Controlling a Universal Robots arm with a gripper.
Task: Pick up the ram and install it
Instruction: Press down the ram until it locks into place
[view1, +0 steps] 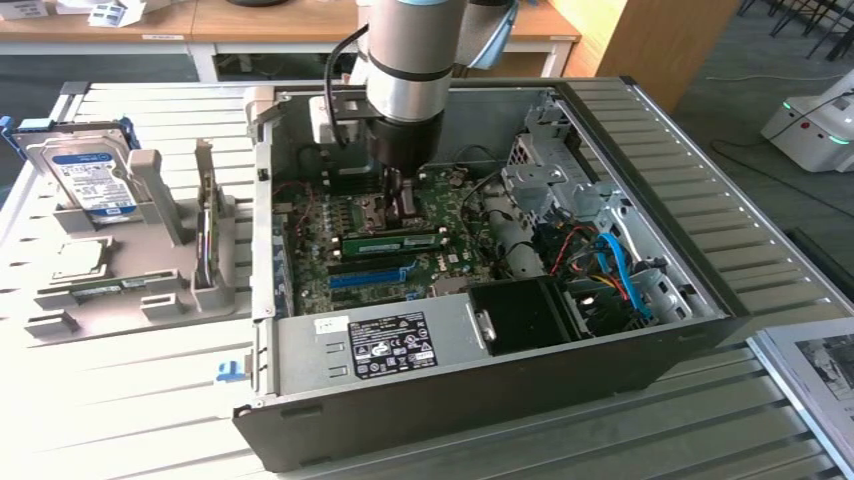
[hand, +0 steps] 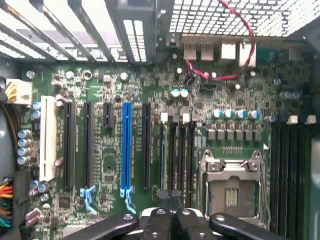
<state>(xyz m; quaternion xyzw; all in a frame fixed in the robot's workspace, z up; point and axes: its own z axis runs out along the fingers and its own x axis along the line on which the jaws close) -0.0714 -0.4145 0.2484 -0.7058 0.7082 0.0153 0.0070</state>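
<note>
The long thin green ram stick (view1: 391, 241) already lies in a slot just above the blue plastic slot (view1: 368, 277), so the pushing-in step looks near done, and the jaws, shut with nothing between them, need a straight, careful press.

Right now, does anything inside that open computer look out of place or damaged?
Nothing stands out. The ram sits level on the motherboard, cables stay at the case's side, and the gripper hangs above the board. The CPU socket is empty.
</note>
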